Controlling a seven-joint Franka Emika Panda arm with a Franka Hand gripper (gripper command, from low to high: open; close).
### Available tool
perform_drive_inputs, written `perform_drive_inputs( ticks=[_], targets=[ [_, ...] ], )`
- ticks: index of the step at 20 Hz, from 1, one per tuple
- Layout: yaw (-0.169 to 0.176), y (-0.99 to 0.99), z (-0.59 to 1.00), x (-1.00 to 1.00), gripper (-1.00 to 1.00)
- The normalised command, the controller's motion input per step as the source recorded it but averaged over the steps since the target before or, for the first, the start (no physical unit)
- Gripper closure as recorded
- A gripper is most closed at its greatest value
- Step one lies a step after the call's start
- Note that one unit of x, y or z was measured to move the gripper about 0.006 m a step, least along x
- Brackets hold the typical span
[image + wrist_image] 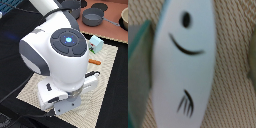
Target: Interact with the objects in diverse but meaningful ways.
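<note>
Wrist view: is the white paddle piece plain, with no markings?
No, the white paddle piece carries black printed marks: a dot, a curved line and short strokes.

White paddle-like piece (183, 65) flat on mat, apparently

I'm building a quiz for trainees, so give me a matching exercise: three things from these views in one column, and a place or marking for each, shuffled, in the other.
Things:
1. pale blue house-shaped carton
2. white elongated paddle-like piece
3. dark grey round metal pot

Descriptions:
A. off the beige woven mat, near the exterior view's top
B. on that mat, near its far corner
C. bears black smile-like marks

Pairs: 1-B, 2-C, 3-A.
</note>
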Motion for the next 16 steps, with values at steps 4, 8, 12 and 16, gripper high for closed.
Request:
perform_drive_inputs(
  ticks=[4,8,12,16],
  targets=[
    [-0.045,-0.2,0.14,0.28,1.0],
    [-0.021,0.0,0.95,0.02,1.0],
    [0.012,0.12,1.0,0.0,1.0],
    [0.025,0.21,1.0,0.0,1.0]
  ],
)
